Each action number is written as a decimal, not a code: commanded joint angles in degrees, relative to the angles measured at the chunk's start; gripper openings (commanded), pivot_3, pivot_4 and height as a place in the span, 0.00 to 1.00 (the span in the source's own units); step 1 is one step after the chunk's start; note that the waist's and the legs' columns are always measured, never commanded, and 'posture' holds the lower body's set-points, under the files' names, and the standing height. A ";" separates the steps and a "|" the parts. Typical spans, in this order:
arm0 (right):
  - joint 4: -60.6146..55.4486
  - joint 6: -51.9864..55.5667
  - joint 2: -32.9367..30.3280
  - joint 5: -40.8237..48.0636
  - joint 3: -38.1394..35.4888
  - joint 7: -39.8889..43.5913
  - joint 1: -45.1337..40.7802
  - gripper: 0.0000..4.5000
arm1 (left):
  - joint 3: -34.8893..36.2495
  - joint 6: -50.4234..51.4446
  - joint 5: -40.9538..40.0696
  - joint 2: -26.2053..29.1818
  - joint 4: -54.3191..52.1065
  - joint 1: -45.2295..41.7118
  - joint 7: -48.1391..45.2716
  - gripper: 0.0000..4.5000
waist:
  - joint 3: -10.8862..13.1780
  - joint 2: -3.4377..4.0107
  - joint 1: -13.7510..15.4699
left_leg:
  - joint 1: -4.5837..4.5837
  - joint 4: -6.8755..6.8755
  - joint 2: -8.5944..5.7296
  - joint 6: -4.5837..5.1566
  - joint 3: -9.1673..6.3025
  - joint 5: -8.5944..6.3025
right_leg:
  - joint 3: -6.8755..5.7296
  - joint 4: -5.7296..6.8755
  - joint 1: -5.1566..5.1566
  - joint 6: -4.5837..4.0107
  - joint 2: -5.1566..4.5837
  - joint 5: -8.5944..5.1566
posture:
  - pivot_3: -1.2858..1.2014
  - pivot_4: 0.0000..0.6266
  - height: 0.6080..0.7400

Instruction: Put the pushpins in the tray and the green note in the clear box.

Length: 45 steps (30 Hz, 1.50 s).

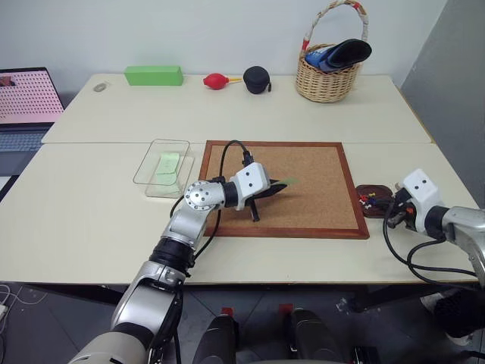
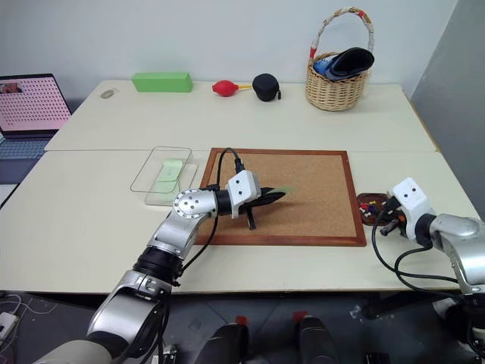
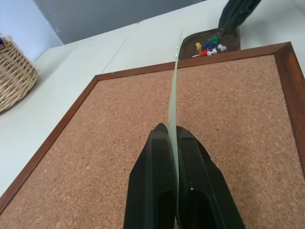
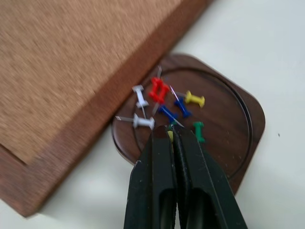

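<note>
Corkboard fills the centre of the head view, its wood frame lying flat on the pale table. Over its left part hangs the left gripper, fingers pressed together on the green note; in the left wrist view the slip stands edge-on, rising from between the black fingers and lifted clear of the cork. Left of the board, just beside its frame, sits the clear box, and a second pale green slip lies inside it.

At the right edge of the board, touching or nearly touching the frame, is the tray, a dark brown dish with rounded corners. Pushpins lie loose in it: red, white, blue, yellow and green ones, bunched toward the side nearest the board. The right gripper sits low over the tray with its jaws shut; a small yellowish speck shows at the tips, perhaps a pin, though the view is too blurred there to say whether anything is held.

Along the top of the frame, on the far table, stand a bright green block, a red bulb blower, a small black case and a wicker basket. A laptop shows at the upper left.
</note>
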 commanded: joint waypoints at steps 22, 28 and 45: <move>-2.66 2.00 -0.02 4.83 -7.54 4.02 -6.48 0.54 | 2.32 4.35 -2.25 1.70 -6.46 -0.17 2.54 0.00 | 0.00 0.00 -0.02 | 0.03 0.02 0.00 0.00 -0.03 0.00 | -0.02 0.02 0.04 0.01 0.00 0.01 | 0.52 0.24 1.00; -11.00 3.76 1.87 12.37 -6.40 9.98 -9.15 0.54 | 7.27 13.11 -4.21 5.55 -15.02 1.95 5.87 0.00 | 0.00 0.00 -0.08 | 0.03 0.00 0.02 0.00 -0.03 0.00 | -0.01 0.02 0.04 0.00 0.01 0.01 | 0.52 0.24 1.00; -12.70 2.63 17.41 15.02 7.80 11.17 -23.08 0.54 | 22.17 29.68 -2.50 28.06 -14.06 6.34 15.35 0.00 | 0.03 -0.05 0.16 | -0.01 -0.02 0.03 -0.01 -0.12 0.00 | -0.08 0.02 -0.03 -0.02 0.01 0.00 | 0.52 0.24 1.00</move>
